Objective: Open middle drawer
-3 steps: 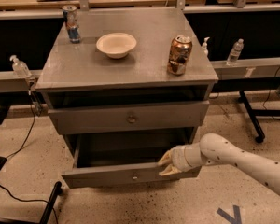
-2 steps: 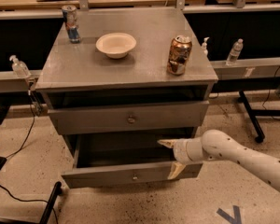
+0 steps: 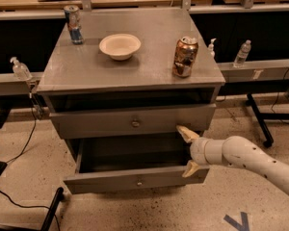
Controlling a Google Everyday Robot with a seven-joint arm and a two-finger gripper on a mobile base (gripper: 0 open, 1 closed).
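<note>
Camera view looks down at a grey metal cabinet standing on a speckled floor, with long workbenches behind it. The middle drawer stands pulled well out of the cabinet's lower front, its dark inside open to view and its small round knob at the centre of the long flat front. Just above it, the upper drawer front sits nearly flush, with a dark gap between it and the cabinet top.

A white arm reaches in from the lower right. Its gripper is at the right end of the open middle drawer, with its fingers spread wide apart and holding nothing. One tip lies near the lower edge of the upper drawer front; the other is at the top edge of the middle drawer's front, and contact cannot be told.

On the cabinet top, a pale bowl sits near the middle, a brown can stands upright near the right edge, and a blue can stands at the back left corner. A clear water bottle stands on the bench at right, and a pump bottle at left.
</note>
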